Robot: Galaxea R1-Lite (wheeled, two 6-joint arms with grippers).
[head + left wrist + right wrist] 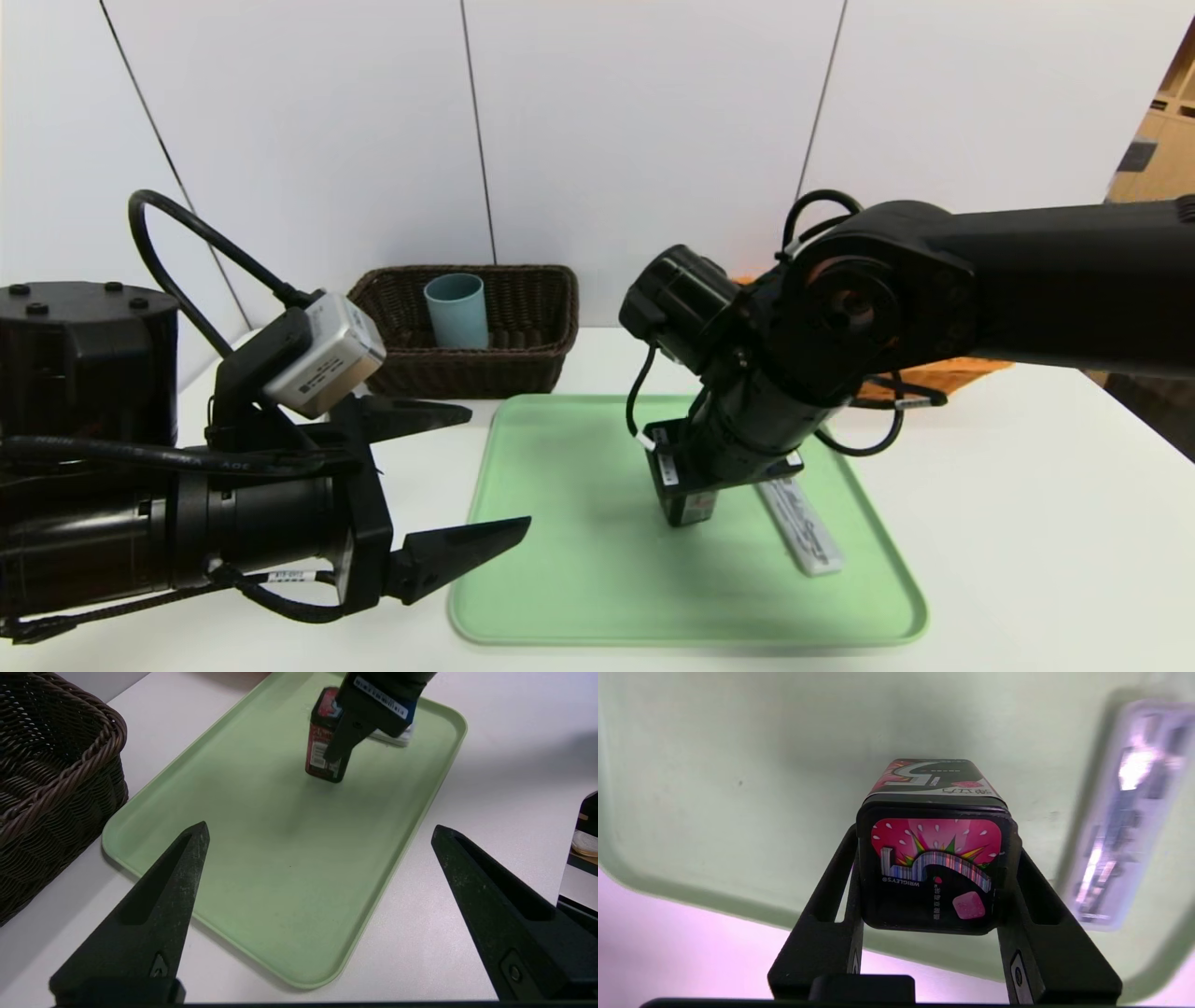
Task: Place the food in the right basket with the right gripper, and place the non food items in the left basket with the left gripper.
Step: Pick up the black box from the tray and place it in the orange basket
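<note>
place: lab test bench | evidence: white panel wall (653,140), bare white table (1027,523)

Pale green tray (579,597), black food carton (934,877) with pink starburst top, blue-grey cup (456,310), dark brown woven left basket (523,359), orange-tan right basket (943,375), grey printed packet (803,532), white bench (1046,541), black fingers (159,914)

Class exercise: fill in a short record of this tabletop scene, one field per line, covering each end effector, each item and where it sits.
Right end effector: shut on the small black box with a pink strawberry label, over the pale green plastic tray
Left end effector: open, empty, near the tray's left edge
Light blue plastic cup: upright in the dark brown wicker basket
Long flat grey cutlery packet: lying on the tray
Orange wicker basket: mostly hidden behind the right arm
</note>
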